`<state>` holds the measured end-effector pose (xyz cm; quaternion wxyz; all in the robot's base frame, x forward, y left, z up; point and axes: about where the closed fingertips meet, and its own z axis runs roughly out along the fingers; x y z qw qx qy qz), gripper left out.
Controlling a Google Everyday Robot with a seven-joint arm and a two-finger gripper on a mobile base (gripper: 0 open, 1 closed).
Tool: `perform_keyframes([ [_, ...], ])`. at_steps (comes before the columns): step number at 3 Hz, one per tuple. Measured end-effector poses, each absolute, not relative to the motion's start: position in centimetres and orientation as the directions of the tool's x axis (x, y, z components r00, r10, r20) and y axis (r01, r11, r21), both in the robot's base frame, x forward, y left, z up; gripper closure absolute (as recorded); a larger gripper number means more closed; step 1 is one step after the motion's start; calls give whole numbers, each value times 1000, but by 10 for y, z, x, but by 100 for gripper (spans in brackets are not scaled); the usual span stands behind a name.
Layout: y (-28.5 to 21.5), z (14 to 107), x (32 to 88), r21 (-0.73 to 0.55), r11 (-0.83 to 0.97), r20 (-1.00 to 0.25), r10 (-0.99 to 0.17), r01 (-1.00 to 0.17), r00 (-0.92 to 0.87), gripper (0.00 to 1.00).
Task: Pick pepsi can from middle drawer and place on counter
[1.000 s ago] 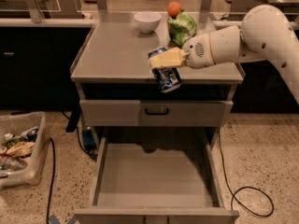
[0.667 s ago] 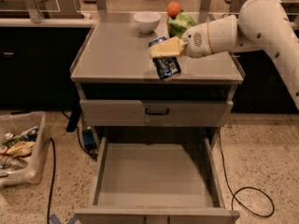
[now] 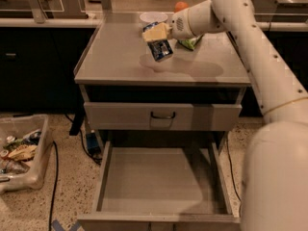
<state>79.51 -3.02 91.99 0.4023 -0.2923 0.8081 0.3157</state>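
Observation:
My gripper is shut on the pepsi can, a dark-blue can held tilted a little above the middle of the counter. The can hangs below the yellowish fingers and casts a shadow on the grey top. The white arm reaches in from the right. The middle drawer is pulled open below, its flat grey floor bare.
A white bowl sits at the counter's back middle, an orange fruit and a green bag at its back right. The closed upper drawer front has a black handle. A clear bin of items stands on the floor at left.
The gripper has carried the can back from the counter's front right edge to over its middle. The view has not shifted.

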Motion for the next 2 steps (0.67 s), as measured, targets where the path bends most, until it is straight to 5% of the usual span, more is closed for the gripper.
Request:
perform_keyframes([
  [2, 0, 884, 835, 261, 645, -800, -272, -719, -535, 100],
])
